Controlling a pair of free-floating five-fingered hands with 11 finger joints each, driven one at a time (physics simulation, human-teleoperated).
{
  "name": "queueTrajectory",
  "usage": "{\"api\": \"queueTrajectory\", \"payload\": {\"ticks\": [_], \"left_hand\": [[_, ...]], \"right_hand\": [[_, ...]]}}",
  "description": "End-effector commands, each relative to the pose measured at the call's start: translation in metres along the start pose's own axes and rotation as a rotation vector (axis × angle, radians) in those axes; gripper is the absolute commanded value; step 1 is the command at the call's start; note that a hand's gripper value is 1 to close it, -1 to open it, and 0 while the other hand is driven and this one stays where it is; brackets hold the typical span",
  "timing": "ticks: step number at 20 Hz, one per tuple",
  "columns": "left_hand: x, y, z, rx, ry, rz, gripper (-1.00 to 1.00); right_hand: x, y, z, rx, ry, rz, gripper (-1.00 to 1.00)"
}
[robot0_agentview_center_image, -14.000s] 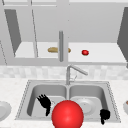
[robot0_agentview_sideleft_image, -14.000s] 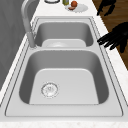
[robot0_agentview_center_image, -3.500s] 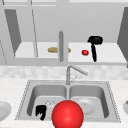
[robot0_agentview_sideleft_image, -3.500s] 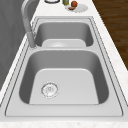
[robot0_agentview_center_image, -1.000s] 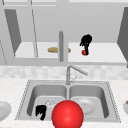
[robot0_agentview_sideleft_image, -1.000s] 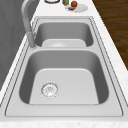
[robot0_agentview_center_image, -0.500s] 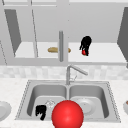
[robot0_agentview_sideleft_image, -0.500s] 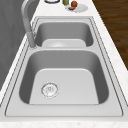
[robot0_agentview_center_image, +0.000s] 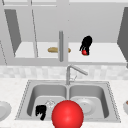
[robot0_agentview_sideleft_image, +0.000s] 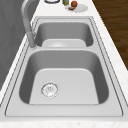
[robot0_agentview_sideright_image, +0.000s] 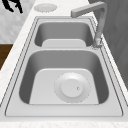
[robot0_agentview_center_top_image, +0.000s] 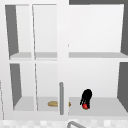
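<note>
My right hand (robot0_agentview_center_image: 86, 43) is up in the open wall cabinet, its fingers pointing down and closed round a small red ball-like thing (robot0_agentview_center_image: 85, 52) on the lower shelf (robot0_agentview_center_image: 105, 53). In the upper view the same hand (robot0_agentview_center_top_image: 86, 97) covers the top of that red thing (robot0_agentview_center_top_image: 85, 106). My left hand (robot0_agentview_center_image: 41, 111) hangs with relaxed fingers at the front left of the sink (robot0_agentview_center_image: 27, 100); the right side view shows it far off (robot0_agentview_sideright_image: 13, 5).
A flat tan thing (robot0_agentview_center_image: 53, 50) lies on the shelf behind the cabinet's door handle (robot0_agentview_center_image: 61, 46). A large red ball (robot0_agentview_center_image: 67, 114) sits in front of the sink. The faucet (robot0_agentview_center_image: 75, 71) swings right. A plate (robot0_agentview_sideright_image: 72, 87) lies in the right basin. A plate (robot0_agentview_sideleft_image: 76, 7) with food stands on the counter.
Since 14 seconds ago the right hand rose from the sink's front right into the cabinet. Over the last second it stayed almost still at the small red thing. The left hand stayed put.
</note>
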Motion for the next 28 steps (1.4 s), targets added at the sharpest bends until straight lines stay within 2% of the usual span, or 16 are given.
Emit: {"api": "queueTrajectory", "payload": {"ticks": [1,6,9,13,17,18,19,21,28], "left_hand": [[0.0,0.0,0.0,0.0,0.0,0.0,0.0],[0.0,0.0,0.0,0.0,0.0,0.0,0.0],[0.0,0.0,0.0,0.0,0.0,0.0,0.0],[0.0,0.0,0.0,0.0,0.0,0.0,0.0],[0.0,0.0,0.0,0.0,0.0,0.0,0.0],[0.0,0.0,0.0,0.0,0.0,0.0,0.0],[0.0,0.0,0.0,0.0,0.0,0.0,0.0],[0.0,0.0,0.0,0.0,0.0,0.0,0.0],[0.0,0.0,0.0,0.0,0.0,0.0,0.0]], "right_hand": [[-0.012,0.0,-0.017,0.067,-0.024,0.036,-1.0],[-0.019,0.01,-0.018,0.05,-0.087,0.008,-1.0],[-0.019,0.021,-0.014,0.005,-0.09,-0.014,-1.0],[-0.01,0.023,-0.012,-0.067,-0.068,-0.019,-1.0],[-0.001,0.026,-0.012,-0.084,-0.016,-0.006,-1.0],[0.001,0.027,-0.012,-0.089,-0.007,-0.003,1.0],[-0.003,0.028,-0.011,-0.127,-0.007,0.034,1.0],[-0.006,0.026,-0.01,-0.236,-0.016,0.055,1.0],[-0.005,0.027,-0.003,-0.448,-0.045,0.031,1.0]]}}
